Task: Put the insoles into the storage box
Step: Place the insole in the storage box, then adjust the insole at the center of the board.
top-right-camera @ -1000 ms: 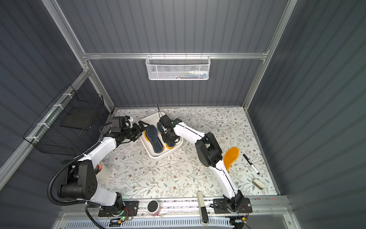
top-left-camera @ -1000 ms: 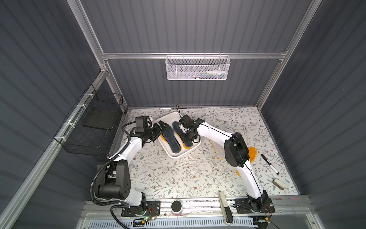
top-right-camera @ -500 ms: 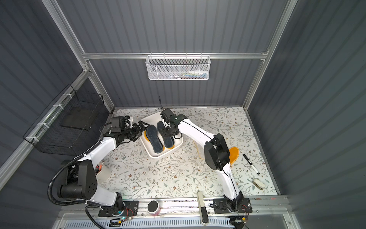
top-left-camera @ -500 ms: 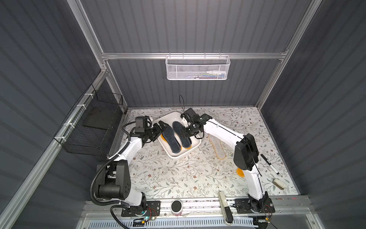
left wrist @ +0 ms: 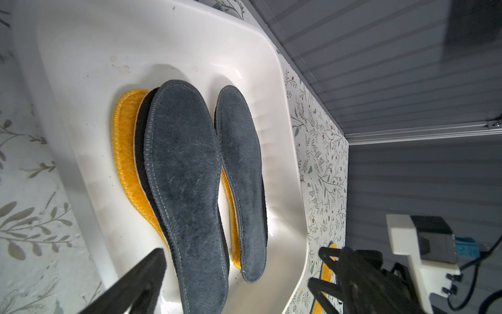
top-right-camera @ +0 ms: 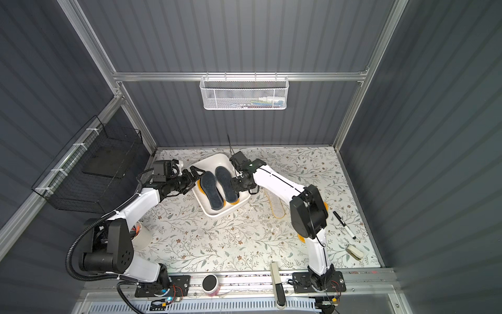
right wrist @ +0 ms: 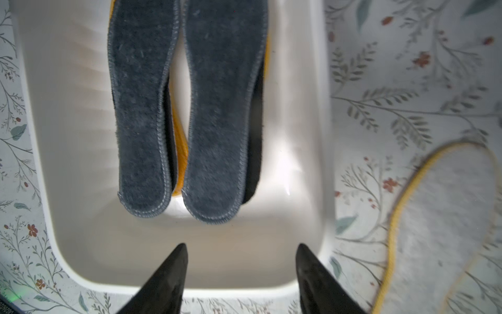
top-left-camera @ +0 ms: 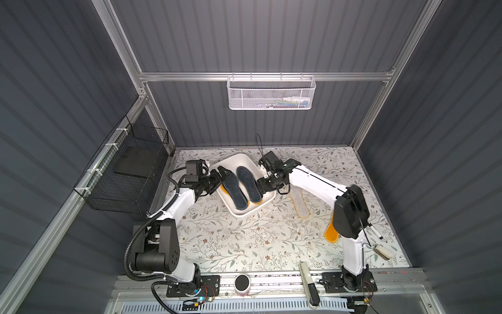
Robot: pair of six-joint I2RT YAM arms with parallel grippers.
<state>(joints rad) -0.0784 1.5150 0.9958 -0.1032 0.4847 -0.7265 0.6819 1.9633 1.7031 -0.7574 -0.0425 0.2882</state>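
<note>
The white storage box (top-left-camera: 244, 213) (top-right-camera: 220, 213) stands at the back middle of the table. Two fuzzy grey-blue insoles (top-left-camera: 236, 190) (top-left-camera: 247, 182) lie side by side in it, on top of black and orange ones (left wrist: 125, 152). My left gripper (top-left-camera: 221, 175) (left wrist: 241, 255) hangs open at the box's left rim, holding nothing. At the box's right rim my right gripper (top-left-camera: 262, 185) (right wrist: 241, 247) is open and empty. A pale insole with a yellow edge (top-left-camera: 298, 202) (right wrist: 440, 217) lies on the table right of the box. An orange insole (top-left-camera: 331, 233) shows partly under the right arm.
A white mesh basket (top-left-camera: 271, 92) hangs on the back wall and a black wire basket (top-left-camera: 127, 174) on the left wall. A marker (top-left-camera: 376, 233) and a small white object (top-left-camera: 383, 251) lie at the right. A cup (top-right-camera: 141, 236) stands by the left arm's base.
My right gripper has opened, let go of the right fuzzy insole in the box, and drawn back to the box's right rim. The left arm has not moved.
</note>
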